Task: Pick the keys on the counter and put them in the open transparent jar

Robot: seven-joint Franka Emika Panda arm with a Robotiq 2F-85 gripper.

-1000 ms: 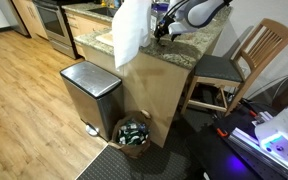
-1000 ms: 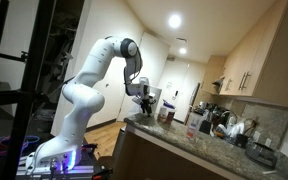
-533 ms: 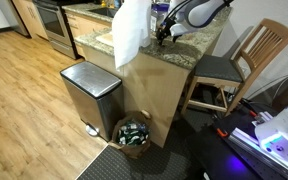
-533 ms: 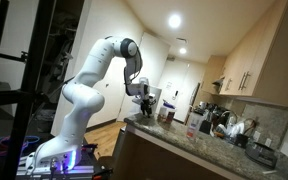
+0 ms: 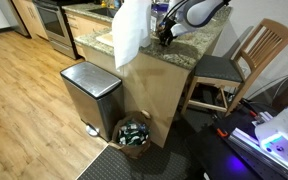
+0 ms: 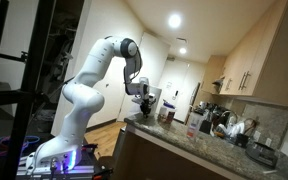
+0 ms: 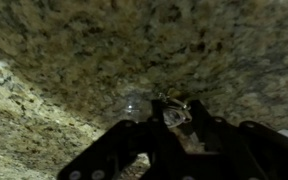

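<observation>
In the wrist view my gripper [image 7: 174,118] is down on the speckled granite counter [image 7: 74,50]. The keys [image 7: 172,110], a small metal bunch with a ring, sit between its two dark fingers, which are still closing in on them from both sides. In both exterior views the gripper [image 5: 166,36] [image 6: 144,103] is low over the counter's end, too small there to show the keys. The transparent jar [image 5: 160,11] with a bluish top stands just behind the gripper on the counter, partly hidden by the arm.
A tall white object [image 5: 132,35] stands on the counter edge next to the gripper. Below are a steel bin [image 5: 89,90] and a basket of bottles [image 5: 134,132]. A wooden chair [image 5: 256,52] is at the counter's end. Kitchen items [image 6: 224,125] crowd the far counter.
The arm has stayed in place over the counter's end. The fingers have drawn in around the keys.
</observation>
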